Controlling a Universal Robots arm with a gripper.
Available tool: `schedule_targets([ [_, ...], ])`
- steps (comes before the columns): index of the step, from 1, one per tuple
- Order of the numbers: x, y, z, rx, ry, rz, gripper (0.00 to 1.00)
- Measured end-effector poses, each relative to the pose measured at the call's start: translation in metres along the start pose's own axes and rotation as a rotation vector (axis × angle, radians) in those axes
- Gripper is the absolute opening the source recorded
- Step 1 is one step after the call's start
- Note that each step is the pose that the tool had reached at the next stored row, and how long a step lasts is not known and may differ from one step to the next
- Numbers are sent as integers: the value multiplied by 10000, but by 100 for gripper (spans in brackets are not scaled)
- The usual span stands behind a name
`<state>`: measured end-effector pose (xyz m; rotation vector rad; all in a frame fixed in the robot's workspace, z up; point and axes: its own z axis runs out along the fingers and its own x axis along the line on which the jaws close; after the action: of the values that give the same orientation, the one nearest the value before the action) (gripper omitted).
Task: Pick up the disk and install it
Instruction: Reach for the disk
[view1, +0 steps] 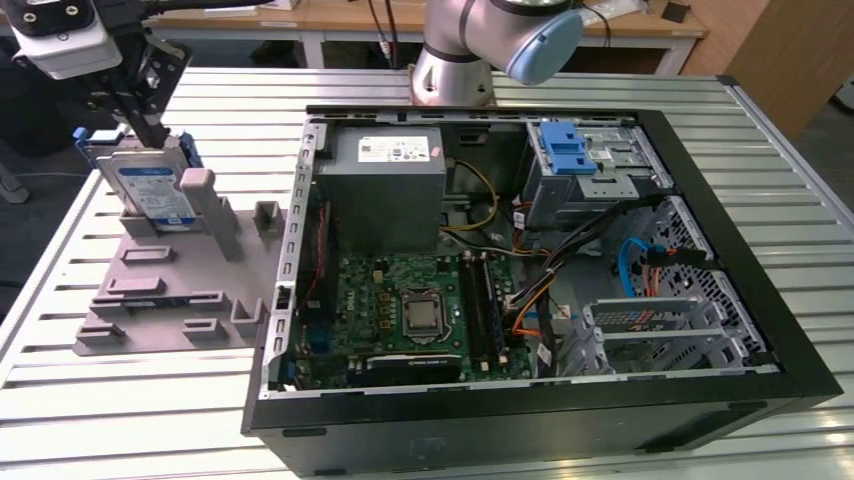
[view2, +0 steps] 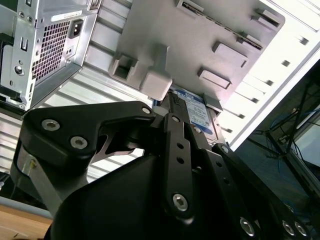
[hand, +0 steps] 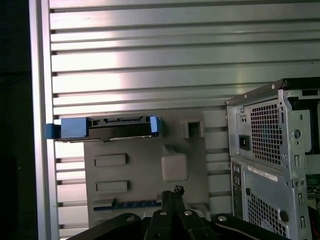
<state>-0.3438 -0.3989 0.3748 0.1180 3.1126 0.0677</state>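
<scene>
The disk (view1: 144, 190) is a silver drive with a white-and-blue label in a blue carrier. It stands upright in a slot at the far end of the grey fixture plate (view1: 174, 290), on the exterior view's left. My gripper (view1: 152, 134) hangs just over the disk's top edge, and whether it touches the disk I cannot tell. In the first wrist view the disk (hand: 107, 128) lies edge-on, clear of my gripper (hand: 175, 192), whose fingers meet at the tips with nothing between them. In the second wrist view the disk (view2: 195, 107) shows just past my gripper (view2: 173, 101).
The open computer case (view1: 747, 300) lies right of the fixture, with a grey power-supply box (view1: 387, 180), a motherboard and a metal drive cage with a blue latch (view1: 574, 150). The arm's base (view1: 454, 70) stands behind the case. The slatted table's edge runs close beside the fixture plate (hand: 145, 170).
</scene>
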Motion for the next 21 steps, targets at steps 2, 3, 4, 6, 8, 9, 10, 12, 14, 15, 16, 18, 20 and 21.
schedule_targets([
  [2, 15, -1, 1, 1, 0, 0, 11],
  [3, 22, -2, 1, 0, 0, 0, 11],
  [4, 30, -2, 2, 0, 0, 0, 11],
  [6, 43, -3, 3, 1, 1, 0, 11],
  [8, 58, -5, 4, 1, 0, 0, 11],
  [9, 64, -5, 5, 0, 0, 0, 11],
  [10, 72, -6, 5, 0, 0, 0, 11],
  [12, 93, -7, 6, 0, 0, 0, 11],
  [14, 119, -9, 7, 1, 0, 0, 11],
  [15, 134, -11, 7, 1, 0, -1, 11],
  [16, 148, -12, 8, 1, 0, -1, 11],
  [18, 178, -12, 9, 0, 0, 0, 11],
  [20, 220, -2, 10, 0, -1, 0, 11],
  [21, 243, 13, 11, 0, -1, 1, 11],
])
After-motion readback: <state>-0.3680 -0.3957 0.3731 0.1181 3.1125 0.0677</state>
